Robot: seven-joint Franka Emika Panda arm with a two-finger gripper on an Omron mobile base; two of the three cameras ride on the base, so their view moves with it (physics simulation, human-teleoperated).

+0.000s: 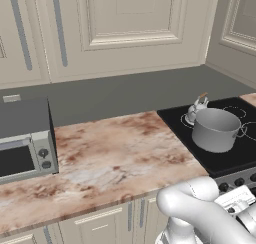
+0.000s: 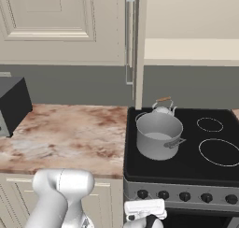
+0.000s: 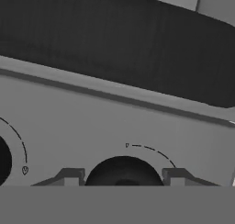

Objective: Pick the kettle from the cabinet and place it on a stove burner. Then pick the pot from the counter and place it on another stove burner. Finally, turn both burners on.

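In the hand view the gripper (image 3: 123,178) sits right against the stove's grey control panel (image 3: 114,126), with a black round knob (image 3: 123,171) between its 2 dark fingertips (image 3: 69,177). The tips stand on either side of the knob, very close to its rim; whether they actually press on it cannot be told. The jaws stand partly spread, about as wide as the knob. A second knob (image 3: 3,159) lies further along the panel, to the left in that view, well clear of the fingers. Beyond the panel edge, above the gripper in that view, runs the black oven front.

From the right base view the hand is low at the front of the stove, just under the row of knobs (image 2: 186,195). Up and behind it on the cooktop stands the pot (image 2: 158,134) on the front left burner, and the kettle (image 2: 163,108) sits just behind the pot on the rear left burner, almost touching it. The counter (image 2: 65,133) stretches off to the gripper's left, and the open cabinet shelf (image 2: 191,52) hangs high above the stove.
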